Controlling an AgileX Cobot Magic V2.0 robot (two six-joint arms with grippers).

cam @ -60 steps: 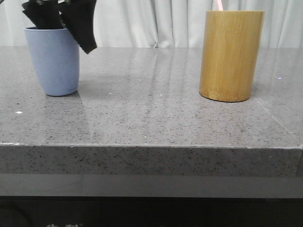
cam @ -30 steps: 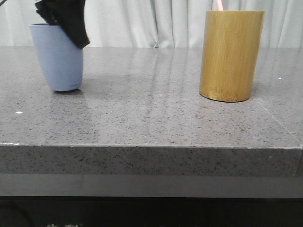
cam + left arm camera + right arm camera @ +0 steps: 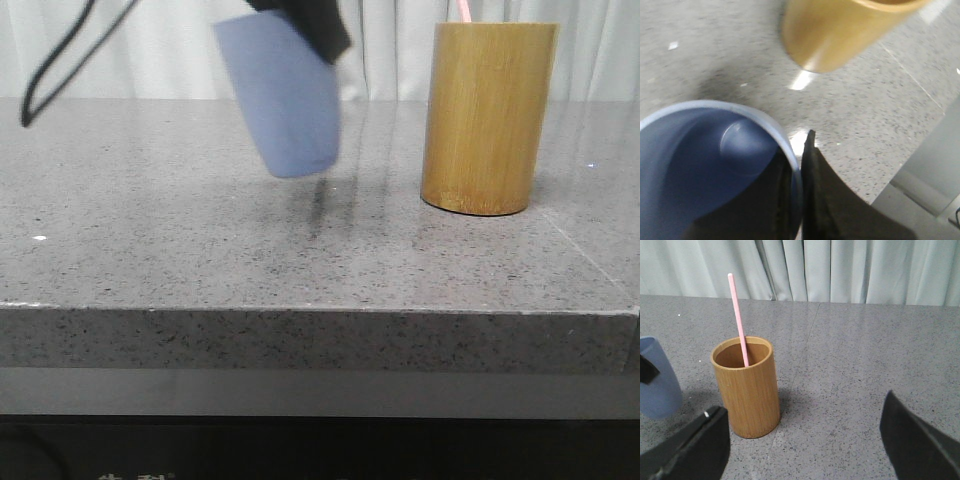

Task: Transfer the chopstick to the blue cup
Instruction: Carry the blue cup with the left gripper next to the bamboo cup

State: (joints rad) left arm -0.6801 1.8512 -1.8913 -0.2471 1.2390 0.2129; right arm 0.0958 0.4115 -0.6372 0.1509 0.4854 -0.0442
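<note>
Cup (image 3: 285, 95) got lifted toward the holder (image 3: 487, 115), left jaws pinching its rim; right jaws spread; chopstick (image 3: 738, 317) stands in holder; light, stiff, slick, so grab its top.

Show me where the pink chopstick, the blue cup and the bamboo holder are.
chopstick (image 3: 738, 315), right wrist view, mid-shaft above the holder's rim.
blue cup (image 3: 288, 105), front view, outer wall.
bamboo holder (image 3: 484, 120), front view, middle of its side.

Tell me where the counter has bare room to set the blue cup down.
Bare counter spans everything left of the bamboo holder, including below the lifted blue cup in the left gripper. Crowded right beside the holder, where the chopstick stands.
</note>
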